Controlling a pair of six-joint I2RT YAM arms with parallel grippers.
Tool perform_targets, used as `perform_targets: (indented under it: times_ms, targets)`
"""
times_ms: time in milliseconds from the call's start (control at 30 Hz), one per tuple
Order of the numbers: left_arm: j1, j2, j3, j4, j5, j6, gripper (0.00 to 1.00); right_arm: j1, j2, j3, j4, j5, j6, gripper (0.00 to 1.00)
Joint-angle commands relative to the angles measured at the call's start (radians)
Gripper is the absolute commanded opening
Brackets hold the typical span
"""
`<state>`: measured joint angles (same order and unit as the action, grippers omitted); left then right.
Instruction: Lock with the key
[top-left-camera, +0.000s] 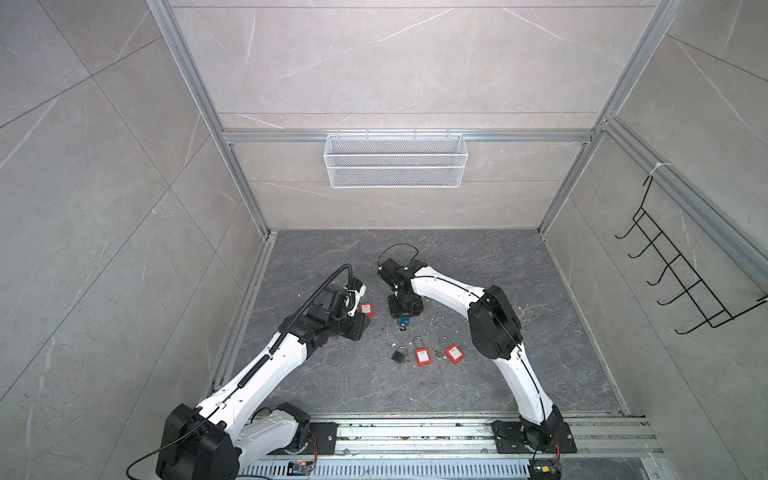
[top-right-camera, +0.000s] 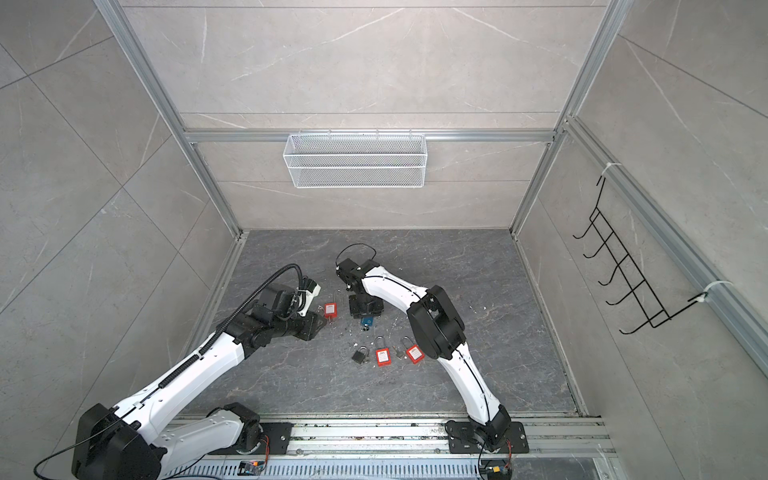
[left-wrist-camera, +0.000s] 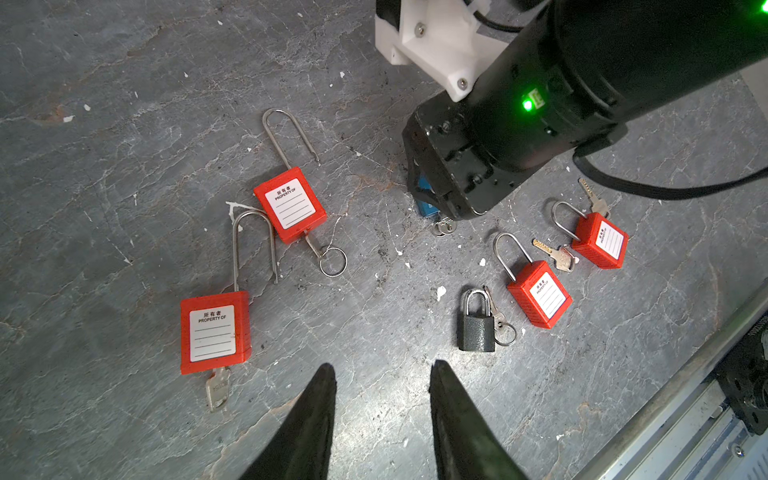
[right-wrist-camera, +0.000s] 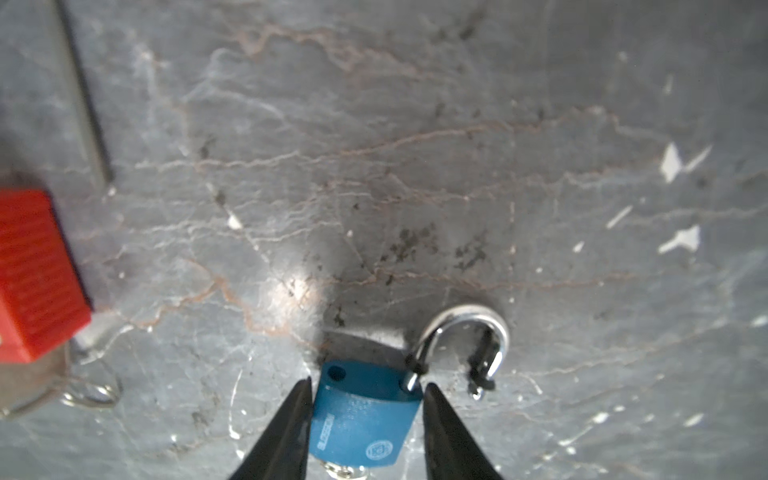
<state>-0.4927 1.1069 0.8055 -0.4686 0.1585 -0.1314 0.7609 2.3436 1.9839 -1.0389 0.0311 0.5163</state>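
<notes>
A small blue padlock (right-wrist-camera: 361, 415) lies on the dark stone floor, its steel shackle (right-wrist-camera: 465, 328) swung open. A key (right-wrist-camera: 345, 469) with a ring sticks out of its bottom end. My right gripper (right-wrist-camera: 368, 383) points down over it, with both fingers pressed against the sides of the blue body. In both top views the padlock (top-left-camera: 403, 321) (top-right-camera: 367, 321) peeks out just below that gripper (top-left-camera: 404, 313). My left gripper (left-wrist-camera: 383, 365) hangs open over bare floor to the left, nothing between its fingers.
Two red long-shackle padlocks (left-wrist-camera: 291, 203) (left-wrist-camera: 215, 332) with keys lie near the left gripper. Toward the front rail lie a dark grey padlock (left-wrist-camera: 476, 328), two more red padlocks (left-wrist-camera: 540, 295) (left-wrist-camera: 600, 245) and loose keys (left-wrist-camera: 557, 255). A wire basket (top-left-camera: 395, 160) hangs on the back wall.
</notes>
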Motion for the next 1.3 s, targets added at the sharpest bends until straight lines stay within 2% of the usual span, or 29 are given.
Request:
perform_targets:
  times_ms: [0,133,333,433,533,867,1267]
  targets:
    - [0.004,-0.024,0.000,-0.002,-0.004,0.014,0.41,0.014,0.014,0.026,-0.047,0.056,-0.162,0.42]
    - [0.004,-0.023,0.001,-0.002,-0.001,0.011,0.41,0.014,-0.042,-0.007,-0.006,0.063,-0.150,0.51]
    - [0.004,-0.018,0.003,-0.003,0.004,0.012,0.41,0.016,-0.114,-0.066,0.025,0.053,-0.020,0.56]
    - [0.003,-0.019,0.004,-0.001,0.005,0.011,0.41,0.017,-0.122,-0.109,0.051,0.003,0.031,0.56]
    - [0.004,-0.020,0.004,-0.002,0.008,0.011,0.41,0.017,-0.111,-0.128,0.053,0.001,0.058,0.56]
    - [0.004,-0.025,0.003,-0.005,0.004,0.012,0.41,0.017,-0.072,-0.155,0.075,-0.023,0.063,0.51]
    - [0.004,-0.015,0.004,-0.009,0.002,0.015,0.41,0.017,-0.042,-0.156,0.050,-0.026,0.055,0.52]
